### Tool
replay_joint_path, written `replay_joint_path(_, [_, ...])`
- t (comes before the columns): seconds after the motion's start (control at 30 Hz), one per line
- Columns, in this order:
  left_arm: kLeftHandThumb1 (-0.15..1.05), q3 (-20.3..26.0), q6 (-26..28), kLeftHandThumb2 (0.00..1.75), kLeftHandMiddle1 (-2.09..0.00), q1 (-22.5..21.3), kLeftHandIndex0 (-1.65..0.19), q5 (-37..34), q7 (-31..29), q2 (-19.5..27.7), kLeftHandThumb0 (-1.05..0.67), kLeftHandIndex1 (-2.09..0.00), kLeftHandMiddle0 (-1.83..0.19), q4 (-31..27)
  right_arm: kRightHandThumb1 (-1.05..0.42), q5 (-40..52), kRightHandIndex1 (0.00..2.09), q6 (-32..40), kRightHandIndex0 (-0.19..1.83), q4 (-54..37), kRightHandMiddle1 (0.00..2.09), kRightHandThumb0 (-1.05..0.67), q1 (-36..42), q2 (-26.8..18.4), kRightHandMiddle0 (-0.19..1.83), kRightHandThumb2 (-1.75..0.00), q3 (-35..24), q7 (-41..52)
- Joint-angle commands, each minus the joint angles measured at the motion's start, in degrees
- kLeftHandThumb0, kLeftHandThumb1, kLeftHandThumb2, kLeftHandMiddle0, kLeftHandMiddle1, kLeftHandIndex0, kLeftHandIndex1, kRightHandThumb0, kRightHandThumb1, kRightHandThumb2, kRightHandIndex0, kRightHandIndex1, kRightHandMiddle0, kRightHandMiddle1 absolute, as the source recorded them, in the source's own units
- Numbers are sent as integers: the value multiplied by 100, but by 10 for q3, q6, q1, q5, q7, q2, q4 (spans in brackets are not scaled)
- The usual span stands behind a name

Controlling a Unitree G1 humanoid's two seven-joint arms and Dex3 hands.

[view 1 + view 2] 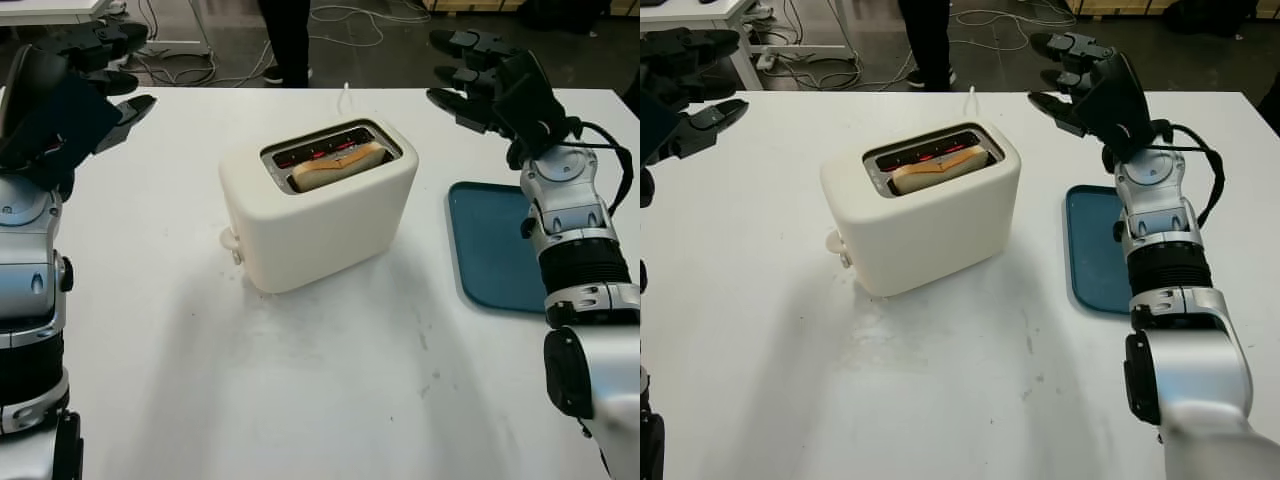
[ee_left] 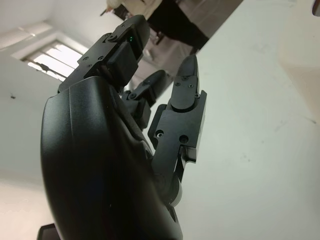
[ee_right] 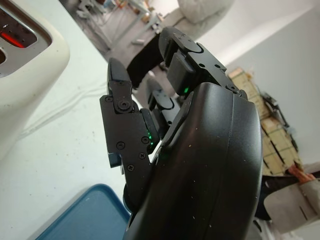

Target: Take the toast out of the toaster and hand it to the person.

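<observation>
A cream toaster [image 1: 318, 215] stands in the middle of the white table [image 1: 300, 400]. A slice of toast [image 1: 338, 166] lies in its near slot; the far slot glows red. My left hand [image 1: 110, 75] is raised at the far left of the table, open, well apart from the toaster. My right hand [image 1: 462, 75] is raised at the far right, open, above the table beyond the blue tray [image 1: 490, 250]. A person's legs [image 1: 288, 40] stand at the far side of the table.
The blue tray lies flat to the right of the toaster, under my right forearm. A white cord [image 1: 346, 98] runs from the toaster to the far edge. Cables and a desk leg are on the floor beyond.
</observation>
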Motion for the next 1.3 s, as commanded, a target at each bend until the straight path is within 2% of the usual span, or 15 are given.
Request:
replay_joint_path(0.0, [92, -4, 16, 12, -61, 13, -57, -5, -3, -6, -20, -4, -41, -14, -92, 0, 2, -10, 63, -4, 1, -19, 0, -5, 60, -15, 0, 0])
replay_joint_path(0.27, [92, -14, 6, 18, -63, 16, -56, -17, -4, -10, -21, -3, -39, 2, -92, -5, 1, -14, 62, -5, 0, -18, 5, -3, 58, -15, 5, 1])
replay_joint_path(0.4, [92, -34, -21, 22, -65, 17, -57, -2, -1, 2, -22, -3, -39, 23, -92, -3, 2, -26, 64, 6, 1, -21, 3, 1, 59, -14, 8, 3])
replay_joint_path(0.57, [92, -46, -10, 25, -67, 5, -58, 7, 5, -1, -23, -4, -40, 27, -92, 0, 3, -40, 67, 7, 1, -26, 10, 3, 61, -13, 7, 1])
replay_joint_path(0.73, [92, -68, -21, 24, -67, -11, -59, 33, 6, 12, -23, -4, -38, 41, -92, 12, 1, -46, 64, 15, 1, -27, 15, 9, 60, -13, 1, 6])
replay_joint_path(0.9, [92, -73, -37, 22, -70, -19, -61, 38, 7, 5, -25, -5, -39, 58, -92, 1, 1, -54, 64, 25, 1, -29, 18, 7, 60, -12, 7, 1])
replay_joint_path(1.27, [92, -70, -41, 20, -74, -14, -60, 46, 12, 5, -27, -4, -37, 57, -92, 7, 1, -57, 66, 33, 1, -29, 21, 9, 62, -11, 4, 5])
